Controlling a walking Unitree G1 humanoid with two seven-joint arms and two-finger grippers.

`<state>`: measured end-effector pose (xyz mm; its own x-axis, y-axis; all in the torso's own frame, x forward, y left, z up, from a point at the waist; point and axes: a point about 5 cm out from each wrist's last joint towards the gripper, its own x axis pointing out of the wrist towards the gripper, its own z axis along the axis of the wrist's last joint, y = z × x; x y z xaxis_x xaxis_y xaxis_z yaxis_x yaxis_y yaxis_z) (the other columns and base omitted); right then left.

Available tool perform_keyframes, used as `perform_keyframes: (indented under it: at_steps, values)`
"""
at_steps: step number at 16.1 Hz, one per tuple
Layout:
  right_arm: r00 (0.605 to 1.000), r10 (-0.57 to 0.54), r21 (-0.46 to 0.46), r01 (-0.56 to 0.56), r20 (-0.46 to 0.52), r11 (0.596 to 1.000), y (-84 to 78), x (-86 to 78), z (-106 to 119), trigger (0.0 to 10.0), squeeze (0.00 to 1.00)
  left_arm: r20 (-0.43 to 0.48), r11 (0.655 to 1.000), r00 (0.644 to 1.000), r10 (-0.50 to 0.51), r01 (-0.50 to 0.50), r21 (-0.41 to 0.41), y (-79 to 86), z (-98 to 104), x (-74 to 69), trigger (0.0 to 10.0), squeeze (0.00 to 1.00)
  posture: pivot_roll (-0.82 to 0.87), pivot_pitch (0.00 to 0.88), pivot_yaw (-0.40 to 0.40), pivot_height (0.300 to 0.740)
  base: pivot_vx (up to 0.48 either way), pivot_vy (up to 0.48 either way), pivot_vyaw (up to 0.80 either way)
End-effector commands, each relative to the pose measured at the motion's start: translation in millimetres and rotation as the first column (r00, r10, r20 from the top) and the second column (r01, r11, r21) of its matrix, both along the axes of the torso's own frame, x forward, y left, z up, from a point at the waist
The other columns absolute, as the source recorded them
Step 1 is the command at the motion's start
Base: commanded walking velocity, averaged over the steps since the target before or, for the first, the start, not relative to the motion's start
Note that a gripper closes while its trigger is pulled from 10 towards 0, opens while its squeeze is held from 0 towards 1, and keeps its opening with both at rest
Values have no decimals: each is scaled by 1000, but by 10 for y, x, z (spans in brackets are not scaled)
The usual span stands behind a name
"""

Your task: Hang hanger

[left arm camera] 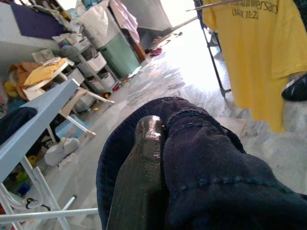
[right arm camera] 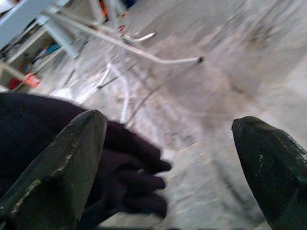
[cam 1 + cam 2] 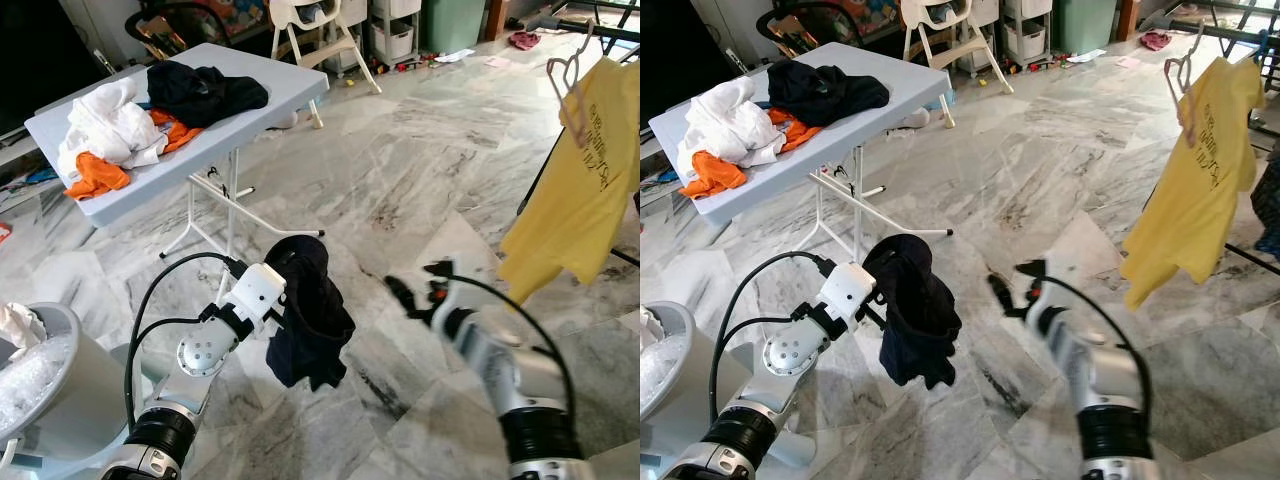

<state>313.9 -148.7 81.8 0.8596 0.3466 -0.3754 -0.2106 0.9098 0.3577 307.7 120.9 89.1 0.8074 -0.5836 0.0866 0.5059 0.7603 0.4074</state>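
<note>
A dark navy garment [image 3: 308,320] hangs draped over my left gripper [image 3: 288,290], low above the marble floor. In the left wrist view one black finger [image 1: 144,177] lies against the cloth [image 1: 216,182], which covers the other finger. My right gripper [image 3: 418,282] is blurred, just right of the garment, with its fingers wide apart and nothing between them; the right wrist view shows the gripper [image 2: 168,158] facing the dark cloth [image 2: 57,143]. At the far right a yellow T-shirt [image 3: 585,190] hangs on a pale hanger [image 3: 568,85] from a dark rack [image 3: 610,30].
A light blue folding table [image 3: 250,125] stands at the left with white [image 3: 110,125], orange [image 3: 95,175] and black [image 3: 205,92] clothes piled on it. A grey bin [image 3: 40,380] sits at my lower left. A high chair [image 3: 310,30] and storage bins stand at the back.
</note>
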Motion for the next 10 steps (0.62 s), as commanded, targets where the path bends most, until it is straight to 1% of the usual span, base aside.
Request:
perform_keyframes:
  at_steps: [1,2,5,6,7,9,10]
  values:
    - [999,47,46,-47,0,998,153,-13,37,10000,0,28,1000,1000,13,-13,2,29,43,20,0,0,-156,59,193,740,0,0,0]
    - [998,68,69,-67,-14,995,242,-41,19,10000,0,38,1000,999,9,-8,-5,-2,67,26,0,0,-154,59,191,740,0,0,0]
    - [992,113,102,-108,-53,989,423,-112,-45,10000,0,94,999,995,-23,26,-31,-106,200,36,0,0,-154,60,191,740,0,0,0]
    - [991,119,111,-112,-67,988,448,-129,-68,10000,0,110,999,993,-31,35,-37,-133,241,38,0,0,-153,60,190,740,0,0,0]
    - [987,126,115,-114,-101,987,473,-166,-130,10000,0,143,998,989,-46,53,-46,-174,323,42,0,0,-153,60,191,740,0,0,0]
    - [983,142,130,-127,-118,983,489,-203,-164,10000,0,167,997,985,-48,58,-54,-192,393,58,0,0,-150,58,192,740,0,0,0]
    - [980,142,125,-125,-137,984,480,-224,-194,9098,0,171,997,984,-48,59,-56,-198,408,64,0,0,-147,56,191,740,0,0,0]
